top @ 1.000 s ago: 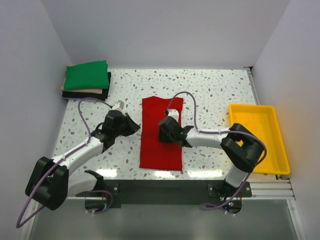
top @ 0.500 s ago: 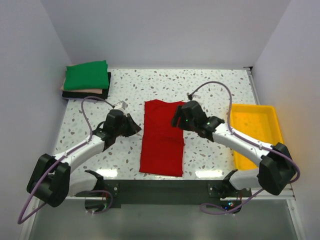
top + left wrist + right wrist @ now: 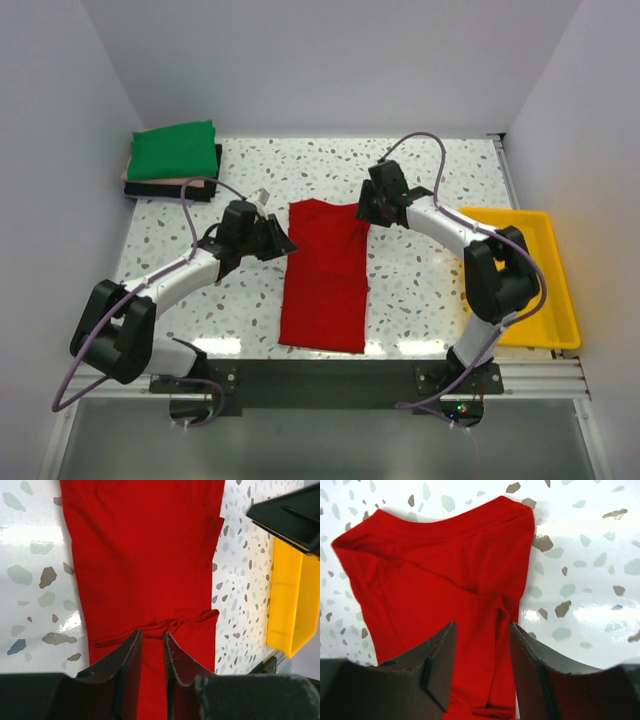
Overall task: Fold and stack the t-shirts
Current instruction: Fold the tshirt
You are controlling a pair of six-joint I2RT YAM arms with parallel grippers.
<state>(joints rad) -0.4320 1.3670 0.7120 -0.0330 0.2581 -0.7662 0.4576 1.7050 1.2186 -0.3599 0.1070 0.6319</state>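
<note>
The red t-shirt point(image 3: 325, 275) lies in the middle of the table, folded lengthwise into a long strip with its collar end at the back. My left gripper point(image 3: 283, 243) is at the strip's left edge near the back. In the left wrist view point(image 3: 152, 634) its jaws stand a narrow gap apart over the red cloth point(image 3: 145, 555). My right gripper point(image 3: 368, 210) is open over the shirt's back right corner. The right wrist view point(image 3: 482, 626) shows it above the rumpled cloth point(image 3: 435, 580). Folded green point(image 3: 175, 150), pale pink point(image 3: 160, 181) and black point(image 3: 170, 191) shirts are stacked at the back left.
A yellow plastic tray point(image 3: 520, 275) stands at the table's right edge and also shows in the left wrist view point(image 3: 290, 595). White walls close in the back and both sides. Part of my right arm point(image 3: 290, 515) shows at the upper right of the left wrist view.
My right gripper has moved from the shirt's middle out to its back right corner. My left gripper has moved right to the shirt's left edge. The shirt's collar end has shifted and rumpled.
</note>
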